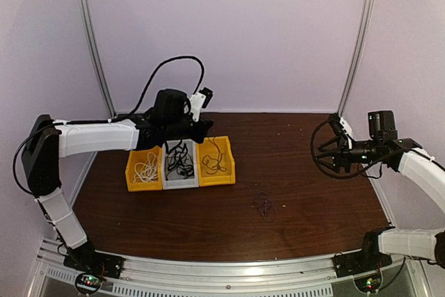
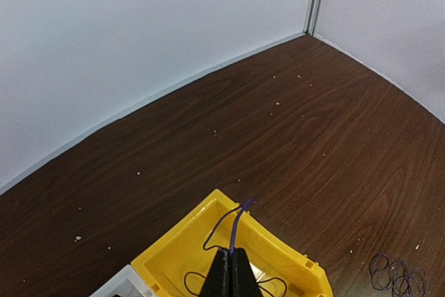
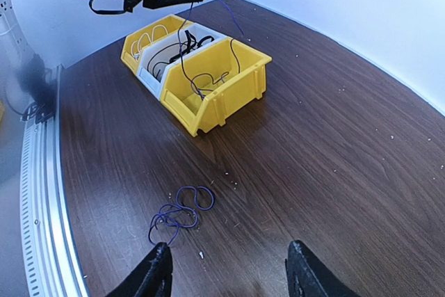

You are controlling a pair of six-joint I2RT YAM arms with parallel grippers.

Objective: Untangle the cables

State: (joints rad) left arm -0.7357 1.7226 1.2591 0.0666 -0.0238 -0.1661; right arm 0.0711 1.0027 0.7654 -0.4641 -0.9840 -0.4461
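Over the right-hand yellow bin, left gripper is pinching a thin dark cable trailing straight down into it, while right gripper, fingers spread, is hovering near the right edge of the table, well away from the loose blue cable bundle.

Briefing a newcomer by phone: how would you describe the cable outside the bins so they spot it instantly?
Find the row of three bins on the dark wooden table. Nearer the arm bases and right of that row, a small dark blue cable lies in loose loops on bare wood. It alone sits outside the bins.
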